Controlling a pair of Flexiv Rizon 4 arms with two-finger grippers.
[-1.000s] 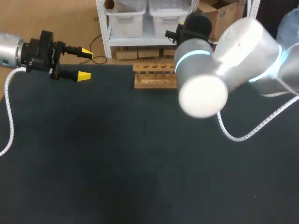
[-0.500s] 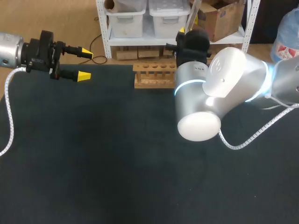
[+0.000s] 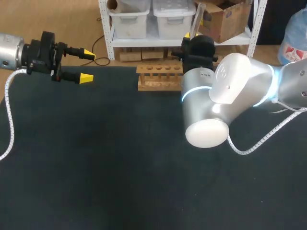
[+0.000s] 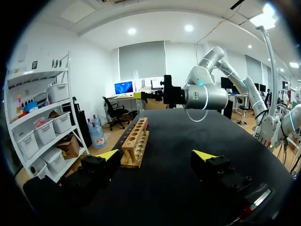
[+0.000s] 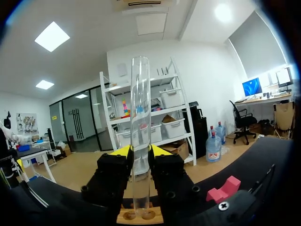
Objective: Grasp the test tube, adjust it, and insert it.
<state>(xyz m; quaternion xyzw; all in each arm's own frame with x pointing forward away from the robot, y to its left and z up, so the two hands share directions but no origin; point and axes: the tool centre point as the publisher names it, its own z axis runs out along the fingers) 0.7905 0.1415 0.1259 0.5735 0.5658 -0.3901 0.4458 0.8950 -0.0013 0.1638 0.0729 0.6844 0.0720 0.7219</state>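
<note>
A clear glass test tube (image 5: 140, 127) stands upright between the yellow tips of my right gripper (image 5: 140, 151), which is shut on it. Its lower end is down at the holes of the wooden rack (image 5: 139, 216); whether it is inside a hole I cannot tell. In the head view the rack (image 3: 158, 77) sits at the table's far edge, and my right gripper (image 3: 193, 37) hangs over its right end. My left gripper (image 3: 88, 65) is open and holds nothing, well left of the rack. From the left wrist the rack (image 4: 135, 142) lies ahead of that open gripper (image 4: 157, 155).
The bulky silver elbow of my right arm (image 3: 216, 103) hovers over the table's right half, with a white coiled cable (image 3: 259, 136) trailing below it. The dark table top (image 3: 105, 158) carries only the rack and a pink block.
My right arm's elbow has swung and settled, and its wrist has shifted slightly right at the rack's right end. The left arm has not moved.
</note>
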